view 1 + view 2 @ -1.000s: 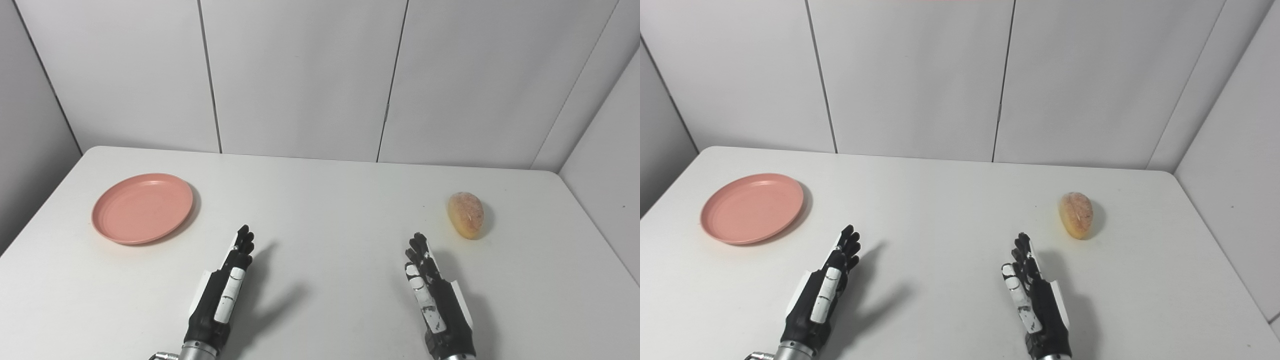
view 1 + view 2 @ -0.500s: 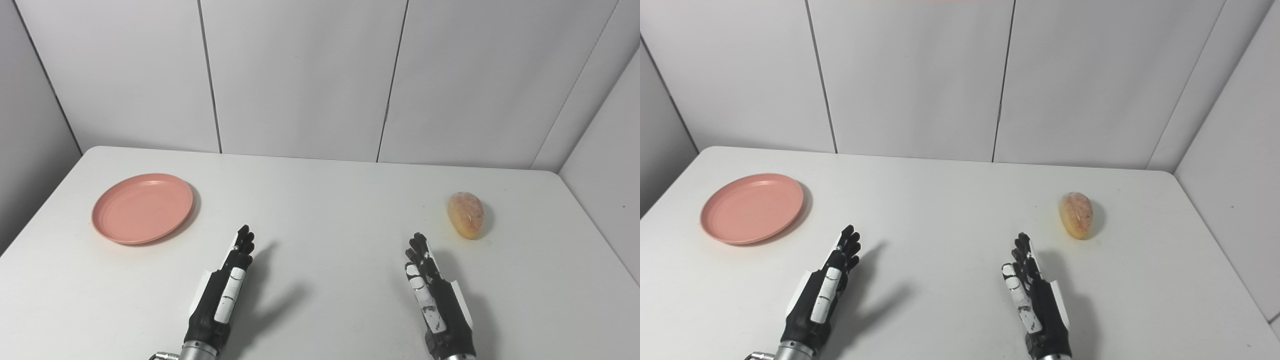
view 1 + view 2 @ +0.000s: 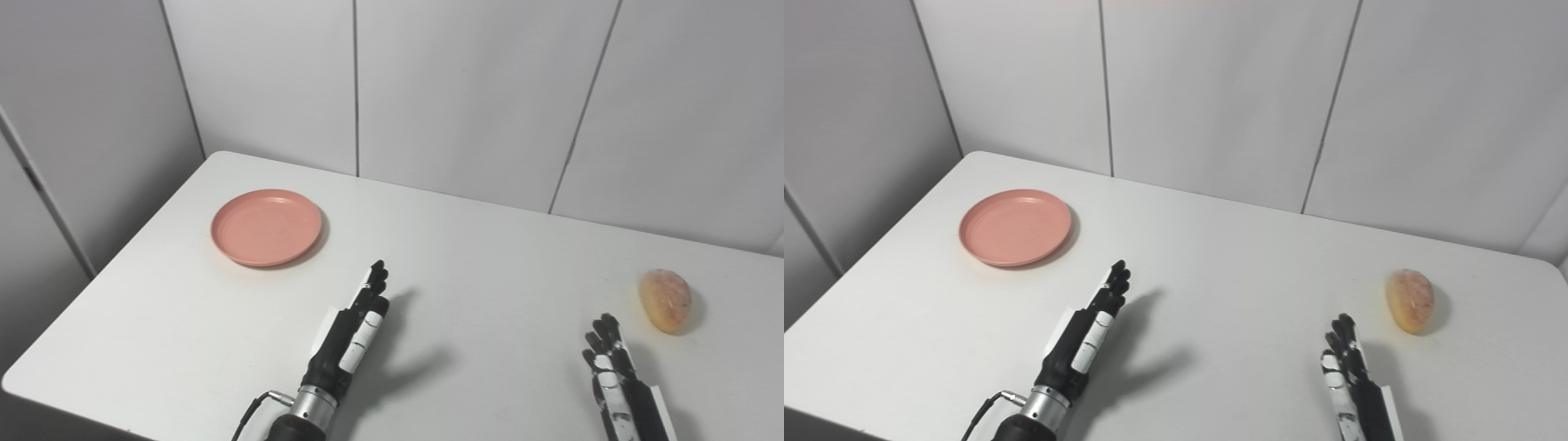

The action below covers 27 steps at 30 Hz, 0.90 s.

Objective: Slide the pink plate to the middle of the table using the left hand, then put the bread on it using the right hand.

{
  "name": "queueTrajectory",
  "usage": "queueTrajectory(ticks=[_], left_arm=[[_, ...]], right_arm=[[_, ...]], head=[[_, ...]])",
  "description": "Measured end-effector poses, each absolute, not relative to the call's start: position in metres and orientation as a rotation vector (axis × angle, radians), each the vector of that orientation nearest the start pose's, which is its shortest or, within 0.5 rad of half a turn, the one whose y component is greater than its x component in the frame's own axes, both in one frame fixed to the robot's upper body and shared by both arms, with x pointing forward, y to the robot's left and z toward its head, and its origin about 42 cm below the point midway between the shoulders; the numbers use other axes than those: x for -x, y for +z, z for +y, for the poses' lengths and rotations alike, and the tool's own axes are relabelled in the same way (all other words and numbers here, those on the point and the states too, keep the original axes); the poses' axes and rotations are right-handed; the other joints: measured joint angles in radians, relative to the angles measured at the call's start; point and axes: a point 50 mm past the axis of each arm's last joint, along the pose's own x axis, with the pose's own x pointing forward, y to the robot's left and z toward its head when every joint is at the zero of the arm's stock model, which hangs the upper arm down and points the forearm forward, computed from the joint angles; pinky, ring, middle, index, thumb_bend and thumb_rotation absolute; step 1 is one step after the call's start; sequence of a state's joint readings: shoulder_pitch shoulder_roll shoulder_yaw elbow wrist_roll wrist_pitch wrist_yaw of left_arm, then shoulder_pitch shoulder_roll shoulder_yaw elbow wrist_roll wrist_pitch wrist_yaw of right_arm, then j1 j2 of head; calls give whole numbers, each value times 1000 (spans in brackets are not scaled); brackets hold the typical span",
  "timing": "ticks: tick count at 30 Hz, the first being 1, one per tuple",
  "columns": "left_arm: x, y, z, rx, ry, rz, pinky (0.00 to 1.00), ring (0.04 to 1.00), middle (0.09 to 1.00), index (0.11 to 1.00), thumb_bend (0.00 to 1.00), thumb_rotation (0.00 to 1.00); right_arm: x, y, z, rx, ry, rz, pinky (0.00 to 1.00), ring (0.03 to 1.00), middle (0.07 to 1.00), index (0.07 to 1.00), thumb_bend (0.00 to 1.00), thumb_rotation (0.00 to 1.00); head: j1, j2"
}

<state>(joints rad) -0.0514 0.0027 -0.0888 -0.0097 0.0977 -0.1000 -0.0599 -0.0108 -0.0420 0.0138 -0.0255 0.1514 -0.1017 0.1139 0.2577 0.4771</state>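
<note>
Pink plate (image 3: 266,226) lies far-left of the bread (image 3: 665,301), looking light, stiff and slick; press its rim to slide it. Left hand (image 3: 351,330) and right hand (image 3: 615,383), fingers extended and empty, rest nearer than both; the bread looks soft, best cupped across its middle.

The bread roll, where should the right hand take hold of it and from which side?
Probably across the bread's narrow middle, coming from above. It lies flat, its long axis running away from the robot. The right hand, open, sits just near-left of it.
</note>
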Motion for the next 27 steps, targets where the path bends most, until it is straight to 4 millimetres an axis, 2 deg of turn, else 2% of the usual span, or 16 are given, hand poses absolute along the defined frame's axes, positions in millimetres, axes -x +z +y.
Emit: queueTrajectory(ticks=[3, 8, 13, 22, 27], left_arm=[[-299, 119, 166, -90, -173, -161, 1000, 1000, 1000, 1000, 709, 1000], [-300, 118, 158, -93, -187, -160, 1000, 1000, 1000, 1000, 713, 1000], [-301, 119, 159, -84, -185, -162, 1000, 1000, 1000, 1000, 681, 1000], [-299, 124, 163, -39, -168, -141, 1000, 1000, 1000, 1000, 736, 1000], [-302, 140, 175, -29, -160, -122, 1000, 1000, 1000, 1000, 705, 1000]], right_arm=[[-287, 113, -216, -110, 128, -153, 1000, 1000, 1000, 1000, 601, 804], [-287, 113, -217, -124, 126, -154, 1000, 1000, 1000, 1000, 603, 796], [-287, 113, -217, -123, 129, -154, 1000, 1000, 1000, 1000, 596, 793], [-287, 114, -214, -94, 131, -169, 1000, 1000, 1000, 1000, 565, 795], [-287, 115, -214, -88, 132, -173, 1000, 1000, 1000, 1000, 560, 804]], head=[[23, -12], [11, -17], [2, -26], [8, -29], [14, -40]])
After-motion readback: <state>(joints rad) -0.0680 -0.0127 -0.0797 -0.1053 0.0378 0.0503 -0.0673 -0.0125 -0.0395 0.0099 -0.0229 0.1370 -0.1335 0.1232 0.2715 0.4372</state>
